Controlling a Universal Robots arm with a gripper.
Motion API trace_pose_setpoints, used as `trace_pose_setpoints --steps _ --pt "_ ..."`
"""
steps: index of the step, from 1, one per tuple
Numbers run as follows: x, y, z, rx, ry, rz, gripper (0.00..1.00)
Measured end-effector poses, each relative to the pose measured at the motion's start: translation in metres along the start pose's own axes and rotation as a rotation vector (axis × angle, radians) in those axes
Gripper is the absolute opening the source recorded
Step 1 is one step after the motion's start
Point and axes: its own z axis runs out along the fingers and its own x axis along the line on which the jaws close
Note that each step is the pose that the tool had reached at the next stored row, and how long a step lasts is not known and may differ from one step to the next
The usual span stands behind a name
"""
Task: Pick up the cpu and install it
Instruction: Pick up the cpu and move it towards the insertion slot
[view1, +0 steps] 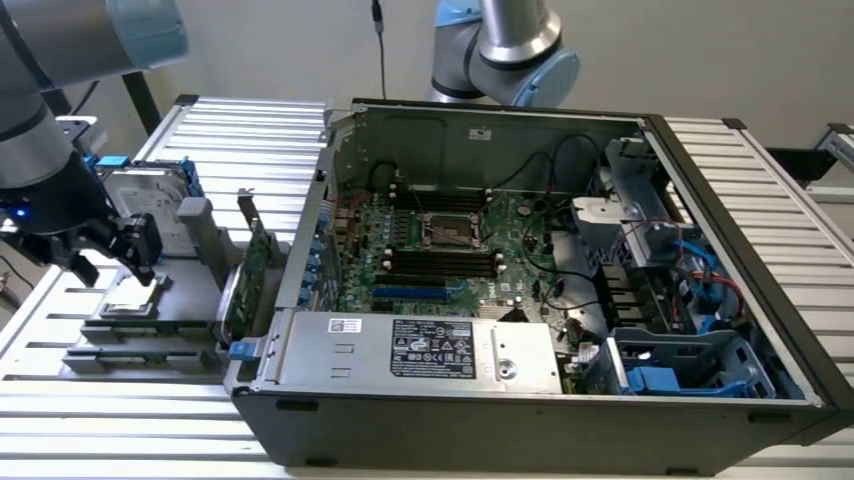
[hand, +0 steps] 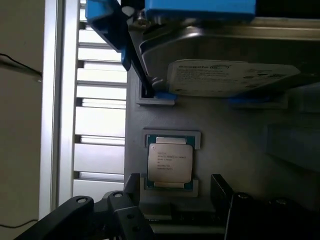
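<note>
The claw (view1: 114, 272) stands wide open and holds nothing: its two dark fingers (view1: 86, 268) are spread apart just above the cpu (view1: 131, 297), not touching it. The cpu lies flat, silver top up, seated in a small square holder on a grey tray (view1: 191, 268), at about eight o'clock in the exterior view, outside the open computer case (view1: 534, 440). In the wrist view the chip (hand: 170, 165) sits in line with the gap between the finger ends. A hard drive (view1: 140, 200) with blue brackets rests on the same tray, at twelve o'clock from the chip. Inside the case, the motherboard's socket (view1: 454, 232) lies at three o'clock from the claw, well apart. Everything rests on a slatted metal bench (view1: 134, 440).
</note>
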Motion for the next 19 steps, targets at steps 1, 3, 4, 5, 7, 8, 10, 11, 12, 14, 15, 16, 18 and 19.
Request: trace_pose_setpoints --steps 1,3,4,5,7,8,10,11,12,14,15,16,18,19 --pt "0.0 0.0005 0.0018 0.0 0.0 0.002 0.67" --pt "0.0 0.0017 0.0054 0.0 -0.0002 0.009 0.67" --pt "0.0 0.0024 0.0073 -0.0001 -0.0004 0.014 0.67" --pt "0.0 0.0031 0.0091 -0.0001 -0.0005 0.018 0.67" --pt "0.001 0.0039 0.0127 -0.0001 -0.0007 0.024 0.67" --pt "0.001 0.0042 0.0145 0.0 -0.0007 0.026 0.67" --pt "0.001 0.0042 0.0161 -0.0001 -0.0007 0.027 0.67" --pt "0.001 0.0042 0.0162 0.0001 -0.0005 0.028 0.67" --pt "0.001 0.0043 0.0165 0.0001 -0.0005 0.028 0.67" --pt "0.001 0.0043 0.0176 -0.0002 -0.0009 0.028 0.67" --pt "0.001 0.0043 0.0185 -0.0002 -0.001 0.028 0.67" --pt "0.001 0.0043 0.0193 -0.0001 -0.0007 0.028 0.67" --pt "0.001 0.0042 0.0211 -0.0001 -0.0008 0.028 0.67" --pt "0.001 0.0042 0.0221 -0.0001 -0.0008 0.028 0.67"
